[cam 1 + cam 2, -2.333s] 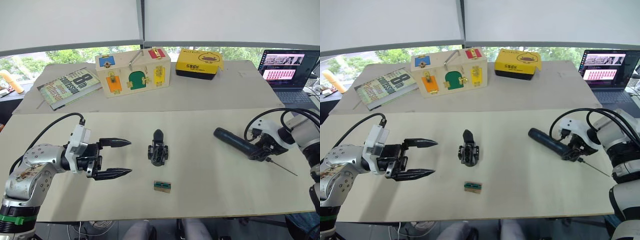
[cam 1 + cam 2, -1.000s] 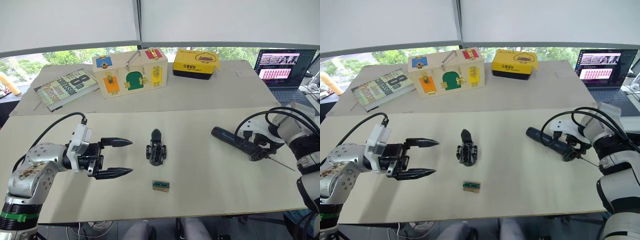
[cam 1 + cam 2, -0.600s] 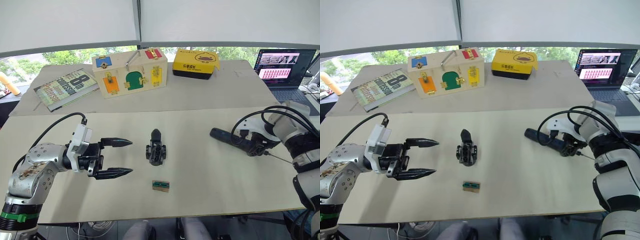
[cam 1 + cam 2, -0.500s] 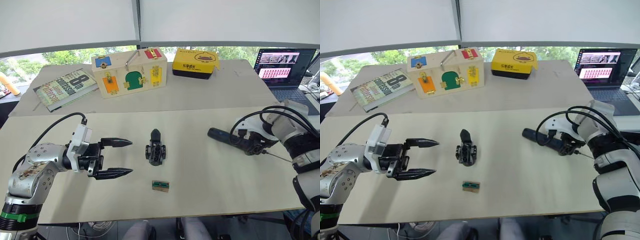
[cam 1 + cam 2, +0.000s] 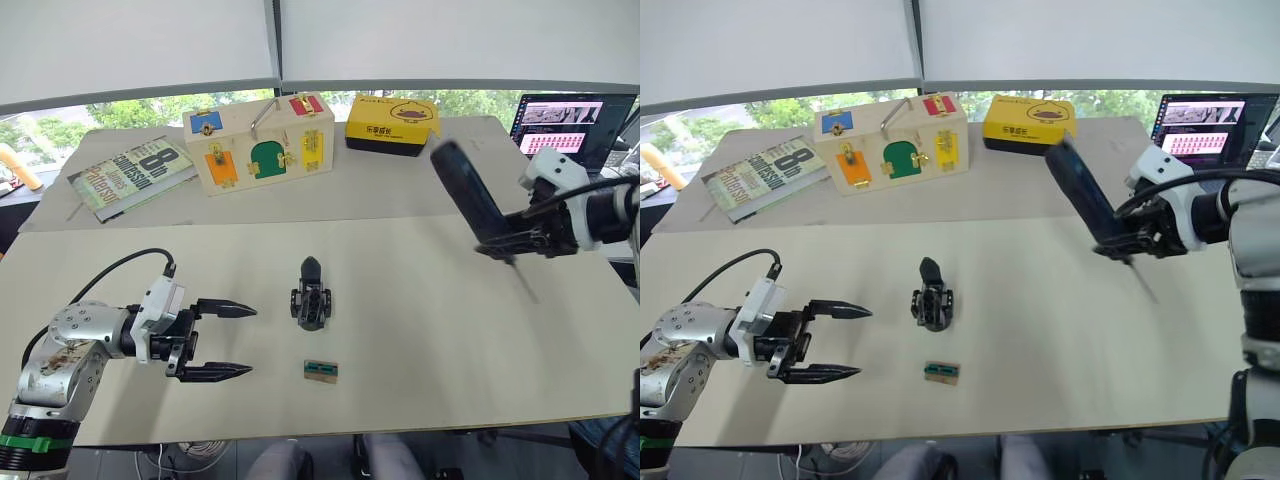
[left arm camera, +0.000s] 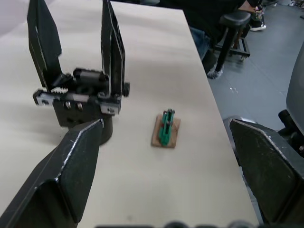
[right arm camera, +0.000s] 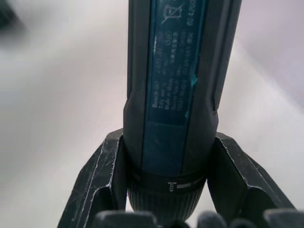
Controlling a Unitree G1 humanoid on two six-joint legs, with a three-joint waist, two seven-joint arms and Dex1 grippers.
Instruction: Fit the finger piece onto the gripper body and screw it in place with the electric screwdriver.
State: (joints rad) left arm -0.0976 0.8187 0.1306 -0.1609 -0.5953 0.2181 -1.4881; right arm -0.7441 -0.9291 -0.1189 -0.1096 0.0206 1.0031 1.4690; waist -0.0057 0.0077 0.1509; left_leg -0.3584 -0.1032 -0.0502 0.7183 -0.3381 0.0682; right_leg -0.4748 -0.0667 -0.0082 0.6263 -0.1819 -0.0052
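The gripper body, a chunky black block, sits mid-table. In the left wrist view two black tapered fingers rise from the gripper body; I cannot tell whether one of them is the finger piece. My left gripper hovers open to the body's left, apart from it. The electric screwdriver is off the table at the right, tilted, with its thin bit pointing down. My right gripper is shut on its lower end. Both black fingers clamp the screwdriver's barrel.
A small green-and-tan block lies just in front of the gripper body. On the far table stand a wooden latch box, a yellow case and a book. A laptop is at the far right.
My right gripper has lifted the screwdriver off the table and raised it, handle up and bit down. The left gripper has drifted slightly toward the near edge, still open.
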